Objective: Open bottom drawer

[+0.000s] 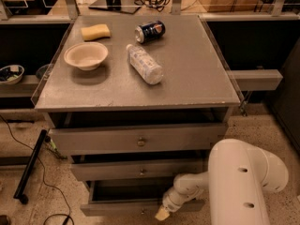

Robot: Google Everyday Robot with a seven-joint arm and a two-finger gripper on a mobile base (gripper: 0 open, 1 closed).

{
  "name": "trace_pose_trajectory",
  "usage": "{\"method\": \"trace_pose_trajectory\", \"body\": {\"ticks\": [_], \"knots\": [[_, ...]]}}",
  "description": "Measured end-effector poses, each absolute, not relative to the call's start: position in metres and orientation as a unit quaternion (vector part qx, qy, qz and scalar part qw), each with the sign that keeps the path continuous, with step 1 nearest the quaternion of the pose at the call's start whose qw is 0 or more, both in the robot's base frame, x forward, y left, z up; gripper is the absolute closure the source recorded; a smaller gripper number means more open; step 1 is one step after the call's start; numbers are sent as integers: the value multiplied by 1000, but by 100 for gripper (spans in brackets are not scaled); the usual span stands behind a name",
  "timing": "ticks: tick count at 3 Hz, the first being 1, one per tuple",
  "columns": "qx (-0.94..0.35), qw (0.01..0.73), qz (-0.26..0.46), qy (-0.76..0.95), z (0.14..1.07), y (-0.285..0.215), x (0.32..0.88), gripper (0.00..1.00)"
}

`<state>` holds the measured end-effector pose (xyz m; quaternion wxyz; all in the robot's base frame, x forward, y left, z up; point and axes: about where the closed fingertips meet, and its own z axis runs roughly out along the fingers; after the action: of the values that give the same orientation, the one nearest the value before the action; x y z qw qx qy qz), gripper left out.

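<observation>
The bottom drawer (122, 207) is the lowest, narrowest grey front of the cabinet, at the lower middle of the camera view. It stands pulled out a little, with a dark gap (126, 191) showing above its front. Its knob is just left of my gripper. My white arm reaches down from the lower right. My gripper (161, 213) is at the drawer's front edge, about where the knob sits. The middle drawer (140, 171) and the top drawer (140, 141) are above it, each with a small round knob.
On the cabinet top (197, 78) lie a clear plastic bottle (145, 63), a blue can (150, 31) on its side, a beige bowl (86, 55) and a yellow sponge (95, 32). A black pole (29, 165) and cables lie on the floor at left. A grey shelf (255, 78) juts out at right.
</observation>
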<state>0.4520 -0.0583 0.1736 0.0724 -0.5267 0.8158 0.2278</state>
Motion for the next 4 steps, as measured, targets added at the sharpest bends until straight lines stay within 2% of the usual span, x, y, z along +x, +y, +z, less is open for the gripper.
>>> {"method": "trace_pose_trajectory", "body": {"ticks": [2, 4], "knots": [[-527, 72, 228, 816, 174, -58, 452, 96], [-527, 72, 228, 816, 178, -59, 461, 100]]}}
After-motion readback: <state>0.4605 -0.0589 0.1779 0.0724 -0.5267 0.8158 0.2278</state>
